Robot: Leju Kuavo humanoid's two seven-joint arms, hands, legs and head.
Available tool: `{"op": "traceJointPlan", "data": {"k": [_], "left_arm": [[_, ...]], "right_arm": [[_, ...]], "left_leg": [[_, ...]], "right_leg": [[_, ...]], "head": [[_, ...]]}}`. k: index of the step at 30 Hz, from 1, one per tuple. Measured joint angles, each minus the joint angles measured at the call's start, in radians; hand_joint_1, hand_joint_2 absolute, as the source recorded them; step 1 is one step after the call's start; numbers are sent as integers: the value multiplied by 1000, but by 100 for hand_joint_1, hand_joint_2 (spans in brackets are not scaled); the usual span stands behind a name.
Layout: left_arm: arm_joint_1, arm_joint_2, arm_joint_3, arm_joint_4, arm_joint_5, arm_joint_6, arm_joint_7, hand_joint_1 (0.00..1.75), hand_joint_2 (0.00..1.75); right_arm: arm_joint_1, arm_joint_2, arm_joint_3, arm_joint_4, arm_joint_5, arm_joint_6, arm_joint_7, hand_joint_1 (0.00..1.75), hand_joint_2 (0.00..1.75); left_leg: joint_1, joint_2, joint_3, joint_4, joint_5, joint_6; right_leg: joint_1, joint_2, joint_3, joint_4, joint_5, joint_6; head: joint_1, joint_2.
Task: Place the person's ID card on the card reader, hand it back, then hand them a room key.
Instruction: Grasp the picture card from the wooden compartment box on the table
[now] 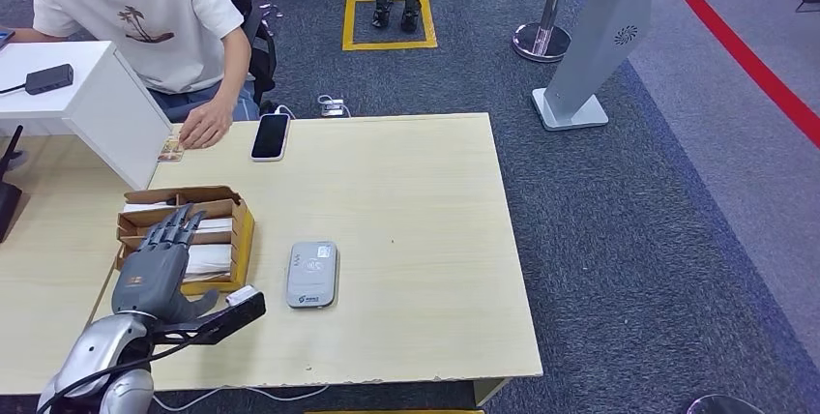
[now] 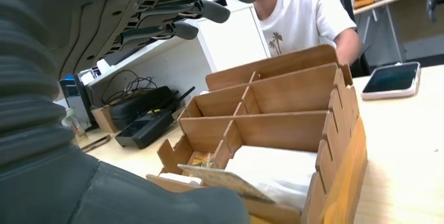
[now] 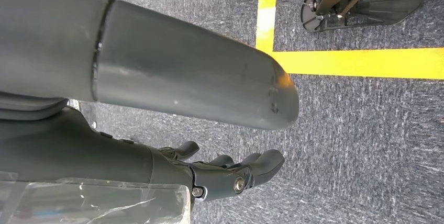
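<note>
My left hand (image 1: 155, 264) hovers over the wooden key box (image 1: 235, 240), fingers stretched out and apart, holding nothing. In the left wrist view its fingers (image 2: 209, 9) reach above the box (image 2: 314, 124), whose near compartments hold white card sleeves (image 2: 272, 169) and a thin card (image 2: 220, 178). The grey card reader (image 1: 311, 275) lies flat on the table to the right of the box. At the far edge, the person's hand (image 1: 205, 126) rests beside a small ID card (image 1: 171, 150). My right hand (image 3: 230, 174) hangs over the carpet, fingers loosely bent, with nothing in it.
A phone (image 1: 271, 135) lies near the person at the table's (image 1: 416, 211) far edge. A white counter block (image 1: 92, 109) with a black device (image 1: 48, 77) stands at the far left. A stanchion base (image 1: 543, 42) and grey sign stand (image 1: 590, 56) are on the carpet beyond.
</note>
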Motion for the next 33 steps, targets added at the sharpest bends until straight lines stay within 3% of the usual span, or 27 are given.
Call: {"op": "traceJointPlan", "data": {"k": [10,33], "left_arm": [[20,65,0,2,66,-16,-1,0,175],[85,109,0,-17,99,-16,29,0,175]], "right_arm": [[0,0,0,0,-5,3,-3,0,0],[-4,0,0,0,24,3,4,0,0]], "left_leg": [[0,0,0,0,0,0],[0,0,-1,0,0,0]], "right_leg": [[0,0,0,0,0,0],[0,0,0,0,0,0]], "head": [[0,0],[-1,0]]}}
